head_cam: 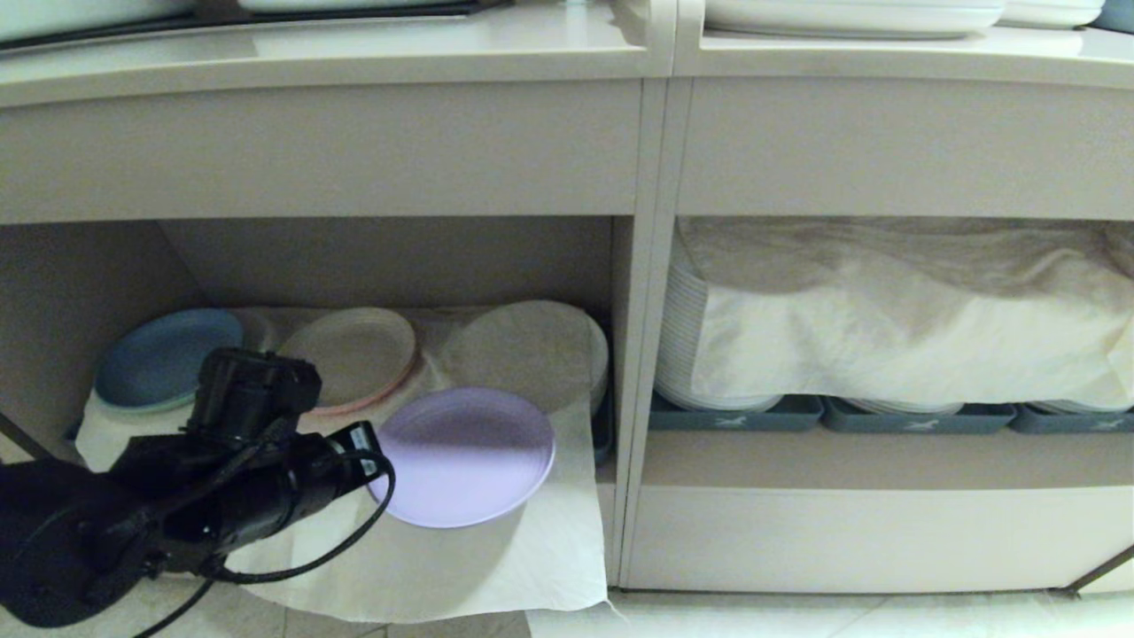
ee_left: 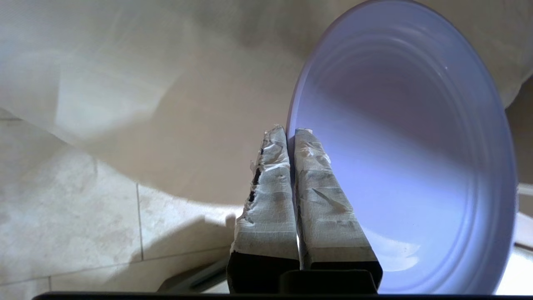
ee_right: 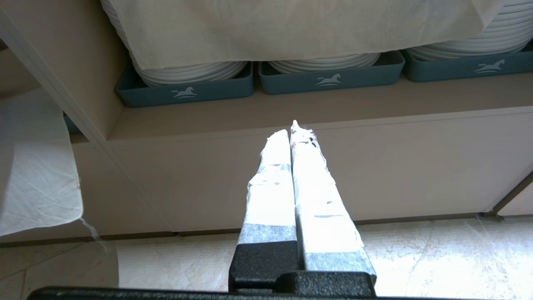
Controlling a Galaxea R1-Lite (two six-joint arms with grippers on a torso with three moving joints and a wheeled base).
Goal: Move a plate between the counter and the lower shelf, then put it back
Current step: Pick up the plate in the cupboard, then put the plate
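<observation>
My left gripper is shut on the rim of the small lavender plate, one finger on each face of the rim. In the head view the plate hangs roughly level at the front of the lower shelf, above the white cloth that droops over its edge, with the left gripper at the plate's left side. The counter runs across the top. My right gripper is shut on nothing, low in front of the cabinet base.
Behind the plate stand a blue plate stack, a beige-pink stack and a cloth-covered stack. The right niche holds white plates in blue-grey trays under a cloth. A vertical divider separates the niches.
</observation>
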